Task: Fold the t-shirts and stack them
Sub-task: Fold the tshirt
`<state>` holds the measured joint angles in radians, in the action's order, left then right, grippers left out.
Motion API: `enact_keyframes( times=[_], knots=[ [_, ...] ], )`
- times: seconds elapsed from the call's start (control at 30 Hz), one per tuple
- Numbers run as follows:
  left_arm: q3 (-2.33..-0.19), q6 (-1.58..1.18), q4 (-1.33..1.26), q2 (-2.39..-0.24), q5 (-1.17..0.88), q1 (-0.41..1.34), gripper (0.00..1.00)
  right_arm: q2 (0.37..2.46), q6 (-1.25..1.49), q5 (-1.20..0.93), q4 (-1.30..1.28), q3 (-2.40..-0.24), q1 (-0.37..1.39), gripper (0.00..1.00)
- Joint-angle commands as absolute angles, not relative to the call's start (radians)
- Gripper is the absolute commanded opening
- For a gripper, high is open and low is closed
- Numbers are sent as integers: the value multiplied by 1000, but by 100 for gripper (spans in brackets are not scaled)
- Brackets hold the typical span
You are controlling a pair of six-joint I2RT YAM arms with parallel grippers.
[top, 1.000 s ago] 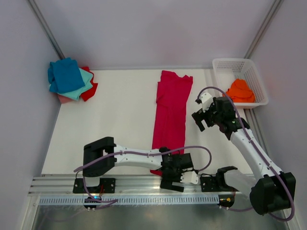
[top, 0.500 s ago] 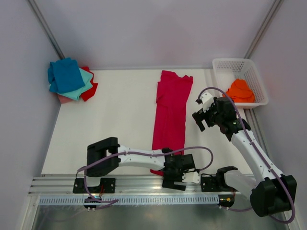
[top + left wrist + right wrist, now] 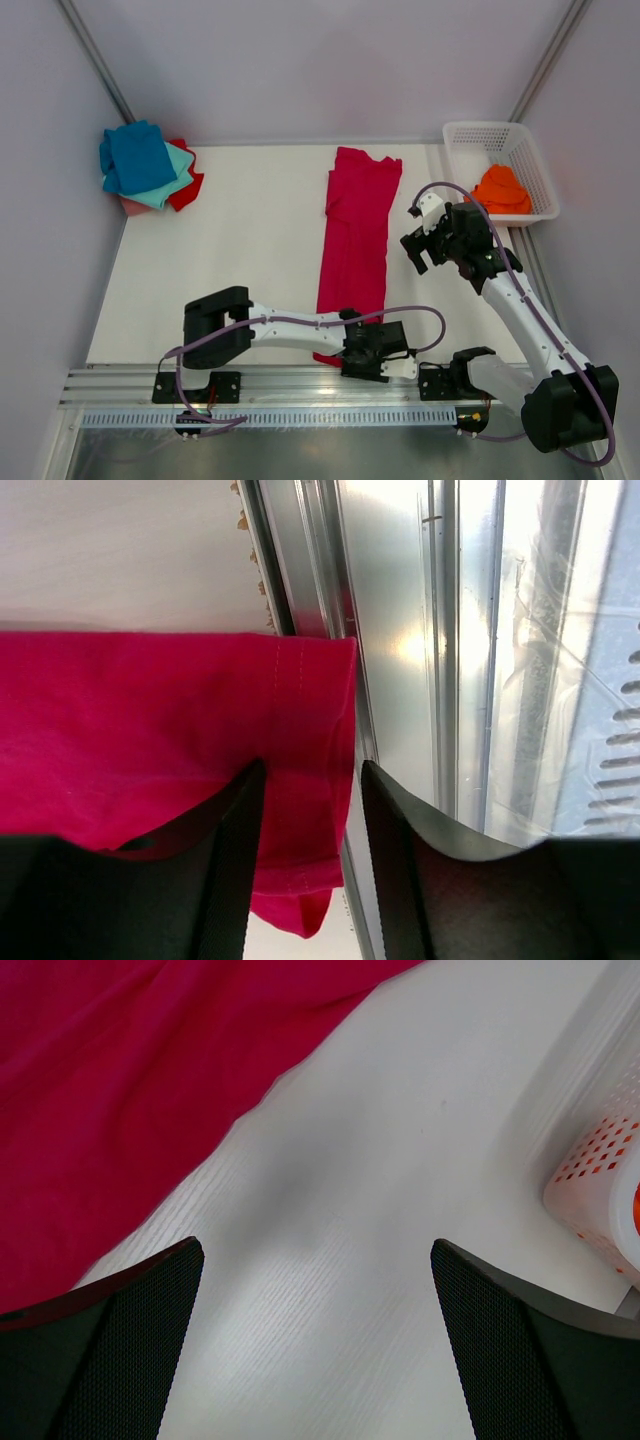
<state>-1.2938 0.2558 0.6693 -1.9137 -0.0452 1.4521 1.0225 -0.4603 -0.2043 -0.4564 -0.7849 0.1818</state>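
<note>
A long crimson t-shirt (image 3: 356,225) lies folded into a narrow strip down the middle of the white table. Its near hem (image 3: 300,680) hangs over the table's front edge. My left gripper (image 3: 373,361) is low at that hem. Its jaws straddle the hem corner (image 3: 312,772) half closed: the left finger rests against the cloth, while a gap remains at the right finger. My right gripper (image 3: 426,236) hovers open over bare table (image 3: 315,1250), just right of the crimson t-shirt (image 3: 120,1080). Blue, teal, red and pink t-shirts (image 3: 147,166) are piled at the far left.
A white lattice basket (image 3: 478,130) at the far right holds an orange t-shirt (image 3: 501,190); its wall (image 3: 590,1165) shows in the right wrist view. A metal rail (image 3: 250,386) runs along the table's near edge, right beside the left fingers (image 3: 410,680).
The left gripper's jaws have narrowed around the crimson hem and the wrist has settled lower at the table edge. The right arm has barely moved.
</note>
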Motion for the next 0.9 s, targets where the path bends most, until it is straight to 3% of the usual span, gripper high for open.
enact_keyframes(
  times=[0.0, 0.1, 0.3, 0.87],
  knots=[
    [-1336, 247, 666, -1927, -46, 1456, 44, 1000, -454, -219, -433, -784, 183, 99],
    [-1345, 249, 675, -1937, -58, 1456, 36, 999, -453, -215, -431, -785, 184, 99],
    [-1374, 255, 703, -1947, -80, 1454, 0, 965, -405, -108, -370, -776, 184, 99],
    [-1431, 252, 750, -1898, -121, 1365, 0, 951, -373, 54, -316, -762, 183, 100]
  ],
)
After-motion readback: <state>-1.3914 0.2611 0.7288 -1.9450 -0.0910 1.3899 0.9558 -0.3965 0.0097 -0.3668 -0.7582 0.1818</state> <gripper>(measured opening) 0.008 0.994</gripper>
